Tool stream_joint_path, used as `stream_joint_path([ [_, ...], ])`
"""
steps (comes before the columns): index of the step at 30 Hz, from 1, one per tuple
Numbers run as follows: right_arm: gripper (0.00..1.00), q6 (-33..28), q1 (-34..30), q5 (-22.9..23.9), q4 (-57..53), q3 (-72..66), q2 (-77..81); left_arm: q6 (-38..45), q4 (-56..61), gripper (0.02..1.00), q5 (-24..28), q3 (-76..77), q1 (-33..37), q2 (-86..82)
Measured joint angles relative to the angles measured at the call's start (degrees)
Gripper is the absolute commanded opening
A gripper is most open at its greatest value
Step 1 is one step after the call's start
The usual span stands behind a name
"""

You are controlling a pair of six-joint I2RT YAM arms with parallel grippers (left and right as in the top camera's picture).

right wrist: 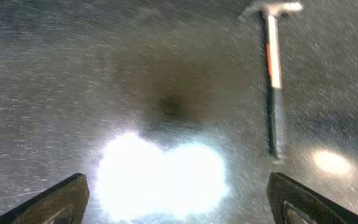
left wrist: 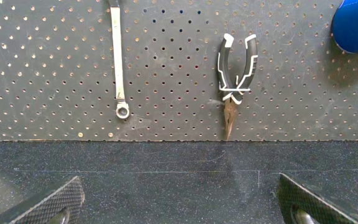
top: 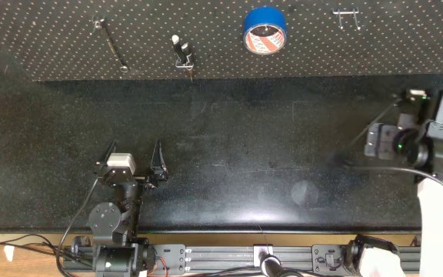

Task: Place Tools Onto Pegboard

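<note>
Right gripper [right wrist: 178, 202]: its dark carbon-weave fingers [right wrist: 51, 199] stand wide apart with nothing between them, over a black speckled worktop [right wrist: 61, 68]. A slim hammer [right wrist: 273, 93] with a silver metal head and a red-and-grey handle lies flat on the worktop ahead of the gripper, head at the far end. A broad white glare patch [right wrist: 160, 177] lies on the worktop near the fingers.
</note>
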Motion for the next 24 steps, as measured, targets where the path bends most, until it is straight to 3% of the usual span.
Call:
stream_joint_path([
  [4,0.932,-6.4,-10.5,-0.2,-2.8,0.1,3.6,0.0,0.0,0.996,0.0,0.0,0.0,0.0],
  [6,0.978,-7.9,-14.7,-0.2,-2.9,0.1,8.2,0.0,0.0,0.996,0.0,0.0,0.0,0.0],
  [10,0.989,-10.6,-15.4,-0.2,-2.2,0.1,11.7,0.0,0.0,0.996,0.0,0.0,0.0,0.0],
  [13,0.989,-18.2,-15.9,-0.2,-0.3,0.1,17.2,0.0,0.0,0.996,0.0,0.0,0.0,0.0],
  [17,0.989,-21.8,-20.9,-0.2,5.7,0.0,21.8,0.0,0.0,0.996,0.0,0.0,0.0,0.0],
  [24,0.989,-28.9,-21.1,0.7,11.5,0.0,25.4,0.0,0.0,0.996,0.0,0.0,0.0,0.0],
])
